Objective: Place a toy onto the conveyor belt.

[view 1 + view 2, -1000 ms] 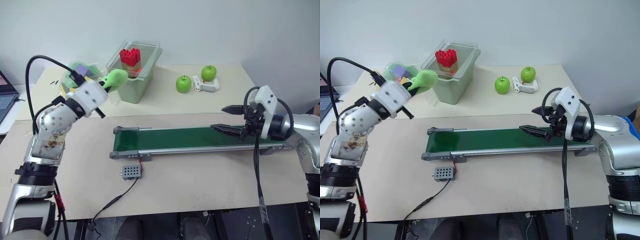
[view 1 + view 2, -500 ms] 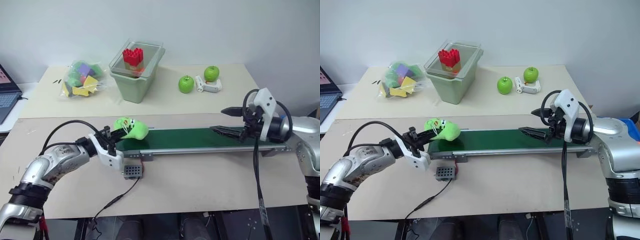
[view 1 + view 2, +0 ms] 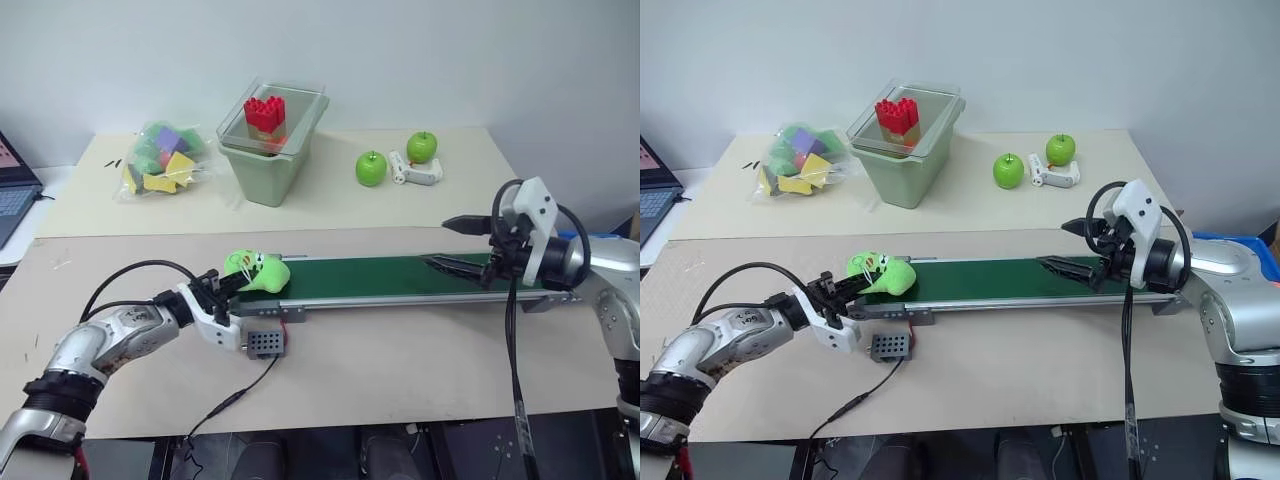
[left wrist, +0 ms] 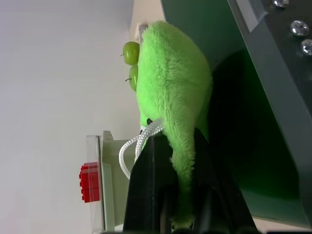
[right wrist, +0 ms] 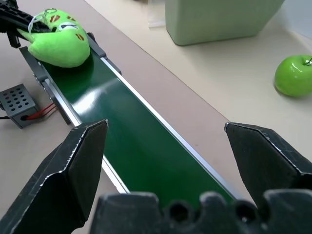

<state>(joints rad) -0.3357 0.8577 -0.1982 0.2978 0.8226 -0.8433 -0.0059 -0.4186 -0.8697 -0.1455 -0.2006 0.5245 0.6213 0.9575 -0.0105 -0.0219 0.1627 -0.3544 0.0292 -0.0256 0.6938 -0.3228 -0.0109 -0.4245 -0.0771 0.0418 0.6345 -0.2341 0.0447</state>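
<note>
The left gripper (image 3: 228,287) is clenched on the narrow tail end of the lime-green plush toy (image 3: 257,273), its black fingers (image 4: 153,180) pinching the fur beside a white cord loop (image 4: 132,146). The toy sits at the left end of the conveyor belt (image 3: 400,276), its rounded body over the dark green belt surface just inside the left roller; whether its underside rests on the belt or hangs just above it cannot be told. The belt runs along the middle of the near table (image 3: 380,370), parallel to its front edge. A small grey control box (image 3: 262,343) lies just in front of the belt's left end, and a cable (image 3: 232,400) trails from it toward the table's front edge. The right gripper (image 3: 462,245) hovers over the right end of the belt with its two fingers spread wide and nothing between them. On the far table (image 3: 330,205), a pale green bin (image 3: 270,160) with a clear lid stands near the middle, and a red brick toy (image 3: 262,113) shows at its top. A clear bag of coloured foam shapes (image 3: 162,160) lies toward the far table's left edge. Two green apples (image 3: 371,168) sit toward its right side, with a small white object (image 3: 418,172) between them. A laptop corner (image 3: 10,195) shows at the left edge.
</note>
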